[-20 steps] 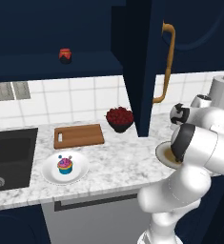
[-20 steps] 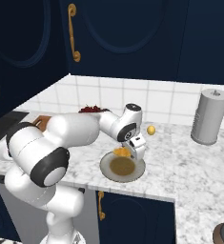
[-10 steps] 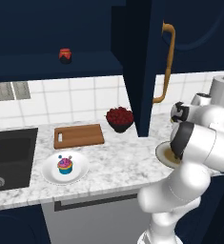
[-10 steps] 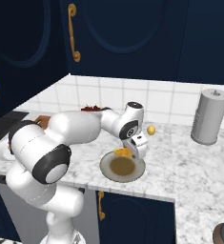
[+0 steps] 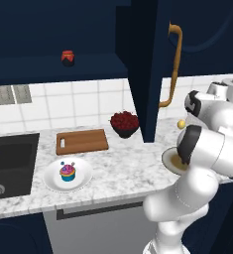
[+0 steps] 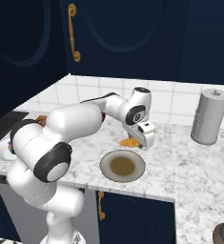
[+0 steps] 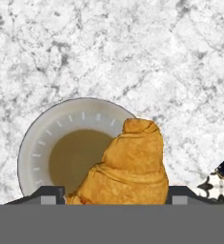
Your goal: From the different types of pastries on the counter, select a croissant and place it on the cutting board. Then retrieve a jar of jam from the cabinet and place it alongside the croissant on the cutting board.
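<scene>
The golden-orange croissant (image 7: 127, 167) sits between my gripper's (image 7: 113, 194) two fingertips, held just above a round plate with a brown centre (image 7: 37, 143). From the right base view, the gripper (image 6: 141, 139) points down over the counter (image 6: 189, 162) with the croissant (image 6: 128, 142) in it, beside and a little above that plate (image 6: 107, 172). The wooden cutting board (image 5: 82, 141) lies far to the left near the wall. A red jar of jam (image 5: 67, 57) stands on the shelf of the open navy cabinet (image 5: 88, 30). The cupcake (image 5: 67, 171) rests on a white plate (image 5: 51, 179).
The open cabinet door (image 5: 147, 74) with its brass handle (image 5: 173, 64) hangs over the counter between the arm and the board. A dark bowl of red berries (image 5: 124, 123) stands beside it. A black sink (image 5: 9, 158) is at the left, a grey canister (image 6: 208, 116) at the right.
The gripper has moved slightly up and to the right in the right base view, carrying the croissant with it. Nothing else has shifted.
</scene>
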